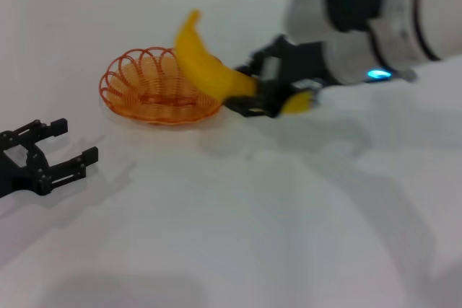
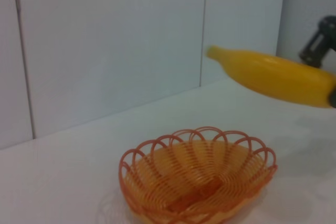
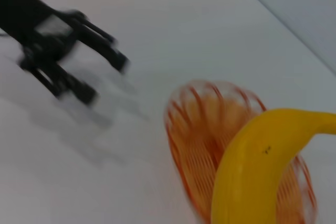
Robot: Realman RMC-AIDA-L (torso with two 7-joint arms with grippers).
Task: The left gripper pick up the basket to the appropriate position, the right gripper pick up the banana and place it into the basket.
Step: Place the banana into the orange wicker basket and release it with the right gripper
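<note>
The orange wire basket [image 1: 155, 86] sits on the white table, left of centre, with nothing in it [image 2: 197, 179] [image 3: 210, 129]. Above its right rim hangs the yellow banana [image 1: 206, 63], tilted with one tip up, and my right gripper [image 1: 268, 95] is shut on its lower end. The banana shows over the basket in the left wrist view [image 2: 273, 74] and close up in the right wrist view [image 3: 257, 166]. My left gripper [image 1: 68, 146] rests open near the table's left edge, apart from the basket, also in the right wrist view [image 3: 107, 80].
The white table [image 1: 238, 221] stretches wide toward the front and right. A pale wall [image 2: 115, 40] rises behind the basket.
</note>
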